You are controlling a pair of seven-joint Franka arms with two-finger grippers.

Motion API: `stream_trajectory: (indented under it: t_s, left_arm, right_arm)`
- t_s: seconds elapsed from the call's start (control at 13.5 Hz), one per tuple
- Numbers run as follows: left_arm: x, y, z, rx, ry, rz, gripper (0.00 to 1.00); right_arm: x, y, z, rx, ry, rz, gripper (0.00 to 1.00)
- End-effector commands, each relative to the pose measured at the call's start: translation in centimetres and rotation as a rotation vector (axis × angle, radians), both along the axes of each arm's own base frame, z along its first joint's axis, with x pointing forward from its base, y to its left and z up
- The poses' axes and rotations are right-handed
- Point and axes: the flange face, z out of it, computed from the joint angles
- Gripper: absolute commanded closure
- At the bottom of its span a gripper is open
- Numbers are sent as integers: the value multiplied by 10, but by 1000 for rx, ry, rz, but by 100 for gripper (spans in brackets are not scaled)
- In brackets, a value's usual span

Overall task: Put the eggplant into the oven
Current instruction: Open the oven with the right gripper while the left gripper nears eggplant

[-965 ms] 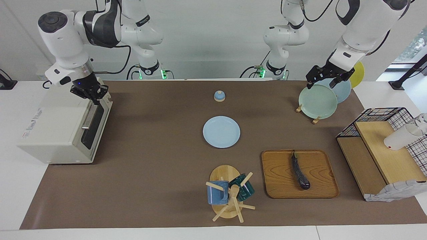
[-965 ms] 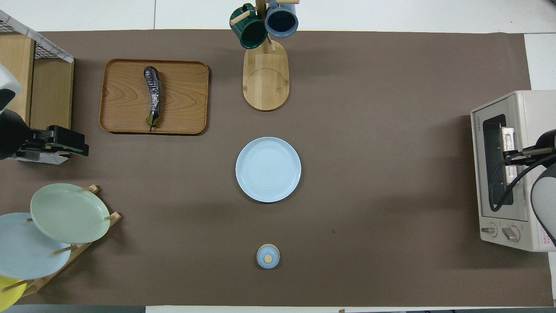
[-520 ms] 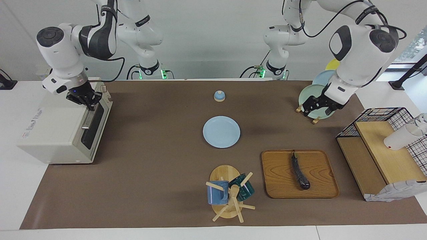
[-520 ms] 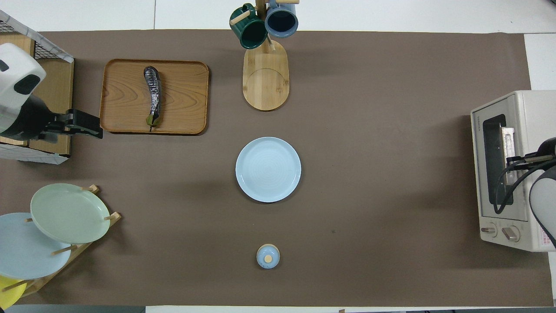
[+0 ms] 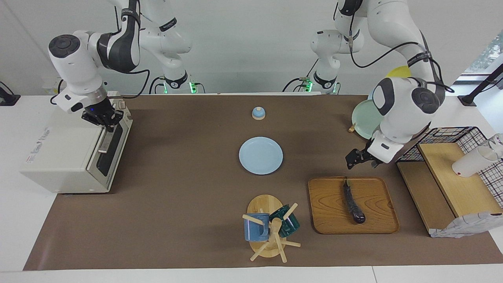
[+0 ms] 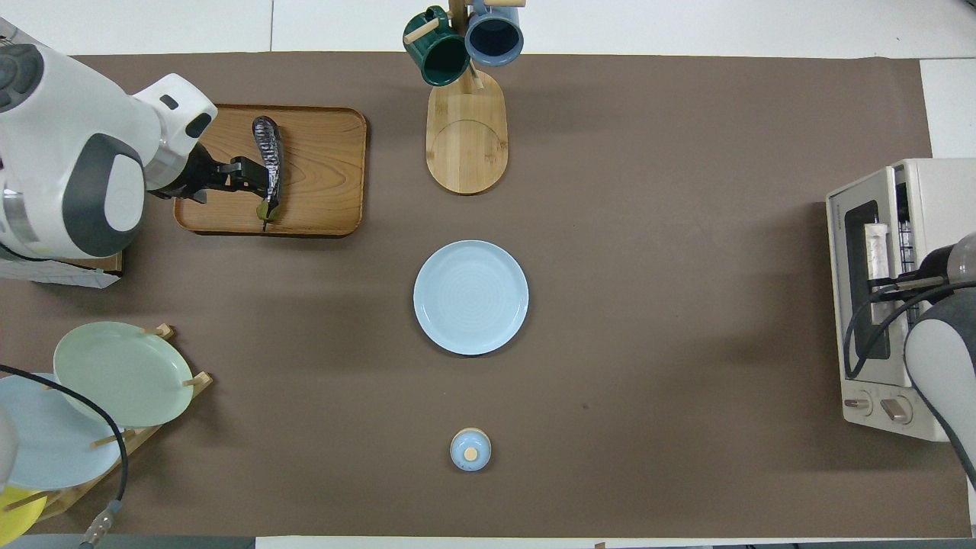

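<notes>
The eggplant [image 5: 353, 204] [image 6: 268, 164], dark purple and slender, lies on a wooden tray [image 5: 377, 204] [image 6: 320, 175] at the left arm's end of the table. My left gripper [image 5: 359, 160] [image 6: 242, 171] hangs open in the air over the tray's edge nearest the robots, apart from the eggplant. The off-white oven [image 5: 59, 153] [image 6: 930, 305] stands at the right arm's end. Its glass door [image 5: 112, 147] [image 6: 858, 290] is tipped slightly ajar at the top. My right gripper [image 5: 107, 122] [image 6: 892, 284] is shut on the door's bar handle near its upper end.
A light blue plate [image 5: 261, 155] lies mid-table, with a small blue lidded pot [image 5: 258, 113] nearer the robots. A mug tree [image 5: 271, 228] with two mugs stands beside the tray. A plate rack [image 5: 365, 118] and a wire-and-wood shelf [image 5: 448, 173] flank the left arm.
The left arm swung from the plate rack out to above the tray. The right gripper drew the oven door's top a little away from the oven body.
</notes>
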Motion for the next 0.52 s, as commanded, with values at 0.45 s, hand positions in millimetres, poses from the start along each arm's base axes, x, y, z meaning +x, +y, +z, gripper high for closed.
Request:
stream_trajectory:
  t_s: [0.45]
  left_arm:
    - [1, 0, -45, 18, -45, -123, 0]
  right_arm:
    - [27, 9, -120, 31, -68, 6, 100]
